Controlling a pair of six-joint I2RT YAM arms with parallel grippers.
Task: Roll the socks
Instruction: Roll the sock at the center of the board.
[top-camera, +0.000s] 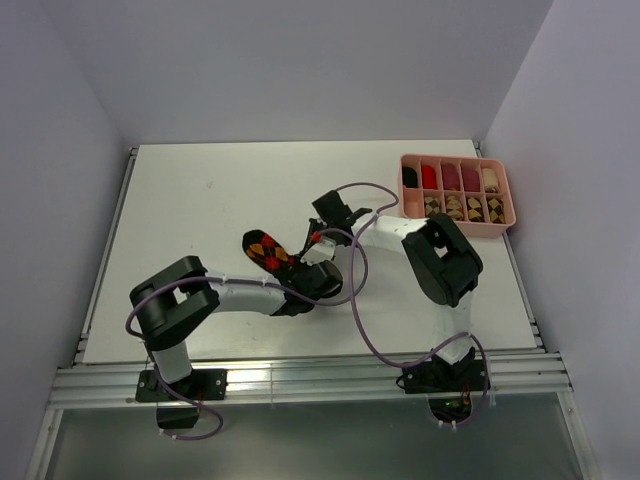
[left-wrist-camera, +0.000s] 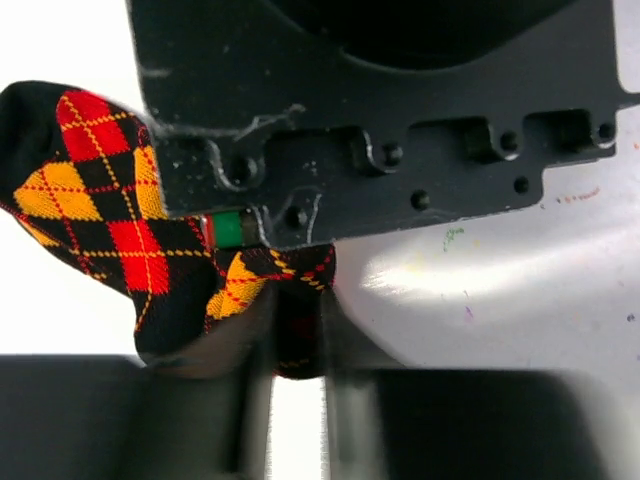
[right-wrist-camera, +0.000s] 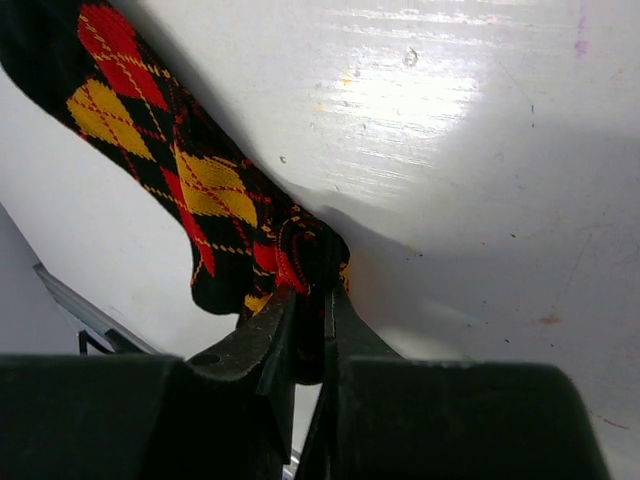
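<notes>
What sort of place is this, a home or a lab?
Probably a robot test bench, not a home: a white table boxed in by plain walls, left arm and right arm bolted to a metal rail, and a pink tray of rolled socks.

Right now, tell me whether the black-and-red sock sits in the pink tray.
No, the sock is gripped just at the table, left of the pink tray.

My sock (top-camera: 268, 250) is black argyle, red and orange diamonds, stitching perhaps yellow; surface (top-camera: 200, 200) white; two-o'clock tray (top-camera: 507, 200) pink.
</notes>
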